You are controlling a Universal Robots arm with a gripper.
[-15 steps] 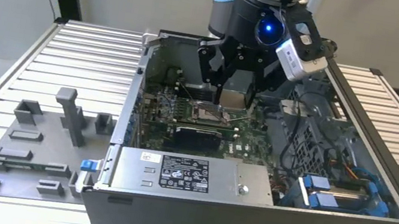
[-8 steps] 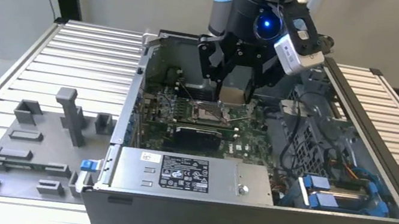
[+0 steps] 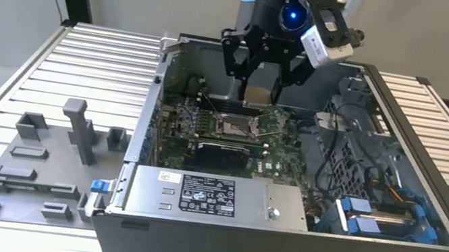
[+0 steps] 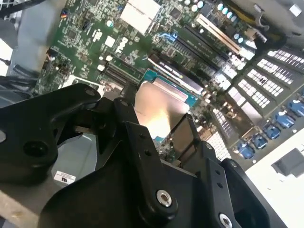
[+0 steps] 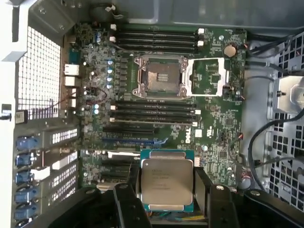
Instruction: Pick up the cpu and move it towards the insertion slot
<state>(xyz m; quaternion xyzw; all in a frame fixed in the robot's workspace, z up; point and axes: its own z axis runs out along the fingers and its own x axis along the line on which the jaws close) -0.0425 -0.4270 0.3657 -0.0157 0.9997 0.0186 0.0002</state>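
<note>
Two black fingers (image 5: pixel 127 204) of our gripper (image 5: pixel 165 209) are clamped on the cpu (image 5: pixel 166 183), lifted clear at the lower middle of the first wrist view. We judge the pickup done. The insertion slot (image 5: pixel 159 77) sits open in the upper middle, well apart, so the carry remains.

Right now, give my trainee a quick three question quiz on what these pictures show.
1. True or false: the small square silvery chip is already seated in the square metal-framed socket.
2. What does the black end effector hold? A) a grey plastic block B) the chip C) a blue cable
3. Fill in: the arm hangs over the open grey computer ____.

Key: 1 false, the chip is gripped above the green circuit board, apart from the socket. 2 B. 3 case.
</note>
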